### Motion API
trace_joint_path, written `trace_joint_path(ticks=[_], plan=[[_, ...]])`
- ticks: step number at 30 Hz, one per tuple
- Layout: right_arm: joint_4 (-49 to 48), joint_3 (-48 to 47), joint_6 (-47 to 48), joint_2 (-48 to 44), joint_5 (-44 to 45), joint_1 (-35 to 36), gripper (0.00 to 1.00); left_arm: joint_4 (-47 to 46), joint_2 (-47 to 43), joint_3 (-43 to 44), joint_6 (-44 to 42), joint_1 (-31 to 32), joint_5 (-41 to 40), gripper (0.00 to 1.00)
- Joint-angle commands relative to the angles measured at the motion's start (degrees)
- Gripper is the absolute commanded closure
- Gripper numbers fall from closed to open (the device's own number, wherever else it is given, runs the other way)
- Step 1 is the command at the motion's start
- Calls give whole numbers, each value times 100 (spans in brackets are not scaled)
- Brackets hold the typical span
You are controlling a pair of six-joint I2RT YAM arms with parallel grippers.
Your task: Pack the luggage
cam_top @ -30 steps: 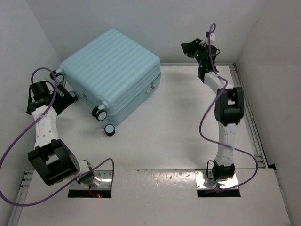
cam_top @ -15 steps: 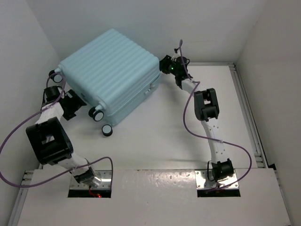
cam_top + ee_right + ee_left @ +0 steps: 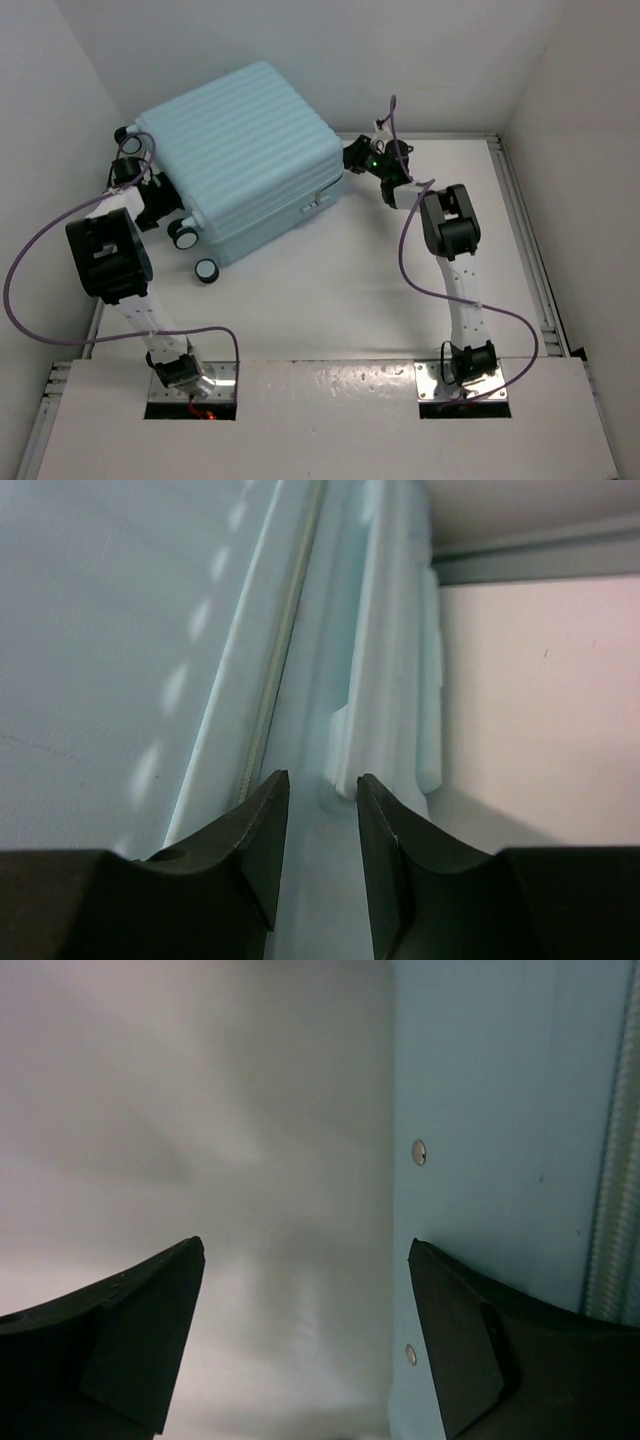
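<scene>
Aqua luggage (image 3: 235, 150): L fingers (image 3: 130, 1340) spread wide, R fingers (image 3: 250, 850) narrowly apart at its handle (image 3: 385, 710), both empty.

The left arm (image 3: 138, 308) and right arm (image 3: 468, 300) are 2 chains of white links joined by boxy black joint housings. A purple cable (image 3: 403, 255) loops loosely along each. Each arm is bolted to a shiny metal base plate (image 3: 222, 377). A green light (image 3: 372, 163) glows near the right wrist. The fingers (image 3: 120, 1330) are matte black wedges.
</scene>
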State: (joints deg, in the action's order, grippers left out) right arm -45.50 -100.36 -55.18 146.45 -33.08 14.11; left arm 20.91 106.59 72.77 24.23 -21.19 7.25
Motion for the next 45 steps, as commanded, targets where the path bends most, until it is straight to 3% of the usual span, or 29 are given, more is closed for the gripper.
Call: trace_joint_path(ticks=[1,7,11,14,18,24,27,30,31,33,34,36,41,45], plan=[[-1317,1050,-222,-679,-2752,927,65,-782,414,535,-136,1256,857,11],[-2322,2825,-239,-1821,-3749,1120,67,-570,688,958,-454,2206,752,12],[-2368,4056,-64,-2751,-3916,893,68,-517,495,607,-507,2759,875,13],[-1886,4619,287,-3165,-3785,464,68,-570,276,344,-288,3173,822,13],[-1253,4491,482,-3272,-3206,-135,67,-737,-58,36,-16,3226,656,13],[-566,3069,376,-2895,-2695,-707,61,-712,-743,-166,346,3226,673,11],[-338,2706,420,-2929,-2572,-936,60,-588,-1200,-358,267,3078,156,7],[145,2819,885,-3333,-2528,-1278,54,-640,-1894,-501,-12,2525,-4,4],[790,2898,1800,-3464,-2476,-1366,51,-545,-2096,-501,-189,2228,-4,4],[1452,3135,2535,-4088,-2335,-1796,47,-151,-2238,-248,-679,1927,-73,2],[2622,3258,3652,-4246,-1891,-1867,45,-53,-2300,-194,-848,1647,-74,2],[3559,3503,4563,-5141,-1337,-2095,41,184,-2545,-141,-1252,1339,-152,2],[4334,4533,5403,-6388,-1629,-2614,42,238,-3415,-447,-1991,1152,135,2],[5295,5401,6307,-7349,-1808,-2317,45,238,-4241,-869,-2492,1582,250,2]])
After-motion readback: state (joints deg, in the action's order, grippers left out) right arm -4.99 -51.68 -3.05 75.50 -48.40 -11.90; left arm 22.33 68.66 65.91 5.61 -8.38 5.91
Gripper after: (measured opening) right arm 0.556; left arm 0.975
